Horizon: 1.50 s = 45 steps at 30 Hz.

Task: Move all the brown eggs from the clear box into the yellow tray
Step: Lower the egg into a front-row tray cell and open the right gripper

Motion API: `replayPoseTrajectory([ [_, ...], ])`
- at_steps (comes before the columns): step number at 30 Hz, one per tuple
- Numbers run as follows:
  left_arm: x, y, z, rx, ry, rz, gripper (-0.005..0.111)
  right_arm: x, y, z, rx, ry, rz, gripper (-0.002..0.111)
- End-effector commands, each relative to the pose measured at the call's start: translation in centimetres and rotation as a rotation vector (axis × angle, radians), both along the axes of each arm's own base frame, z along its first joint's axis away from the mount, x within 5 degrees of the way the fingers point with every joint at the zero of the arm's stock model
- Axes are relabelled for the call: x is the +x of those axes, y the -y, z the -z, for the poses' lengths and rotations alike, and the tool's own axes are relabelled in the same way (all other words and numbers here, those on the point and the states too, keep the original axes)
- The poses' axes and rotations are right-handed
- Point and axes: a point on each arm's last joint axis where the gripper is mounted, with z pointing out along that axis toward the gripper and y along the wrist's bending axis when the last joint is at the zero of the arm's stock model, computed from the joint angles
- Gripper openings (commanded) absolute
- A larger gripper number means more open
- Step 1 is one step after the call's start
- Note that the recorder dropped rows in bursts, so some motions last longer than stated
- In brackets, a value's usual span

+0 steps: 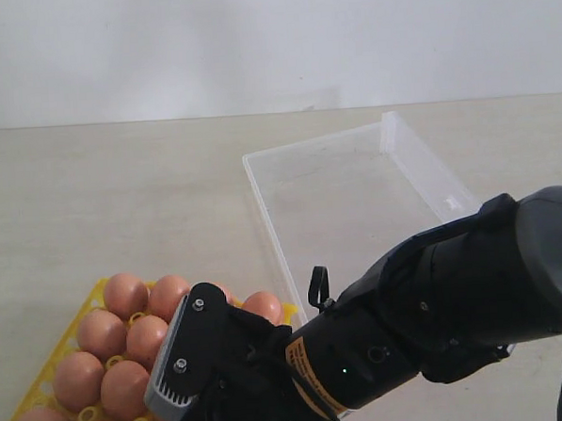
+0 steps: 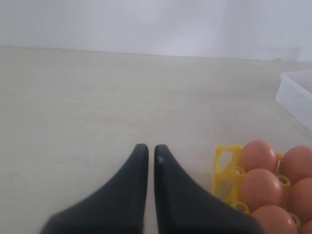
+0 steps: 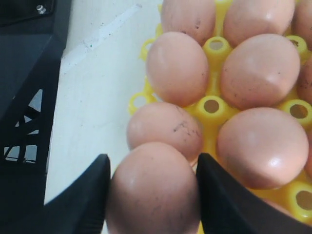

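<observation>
My right gripper is shut on a brown egg, one black finger on each side of it, at the edge of the yellow tray. Several more brown eggs sit in the tray's cups. In the exterior view the yellow tray lies at the lower left with its eggs, and my right arm reaches across to it. The clear box stands behind with no eggs showing inside. My left gripper is shut on nothing, well above bare table beside the tray.
A pale table runs back to a white wall. A corner of the clear box shows in the left wrist view. The right arm's dark body covers the front part of the box and the tray's near right corner.
</observation>
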Motion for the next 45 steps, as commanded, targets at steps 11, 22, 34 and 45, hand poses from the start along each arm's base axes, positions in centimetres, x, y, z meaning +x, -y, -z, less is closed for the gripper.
replayPoseTrajectory([
  [11,0.00,0.00,0.06,0.004,0.005,0.002,0.004,0.08,0.01,0.00,-0.001,0.009,0.002,0.001],
  [22,0.00,0.00,0.06,0.004,0.005,0.002,0.004,0.08,0.00,-0.02,0.001,-0.001,0.010,0.048],
  [34,0.00,0.00,0.06,0.004,0.005,0.002,0.004,0.08,0.00,-0.02,0.002,-0.007,0.015,0.057],
  [45,0.00,0.00,0.06,0.004,0.005,0.002,0.004,0.01,-0.05,-0.07,0.010,-0.020,0.015,0.057],
])
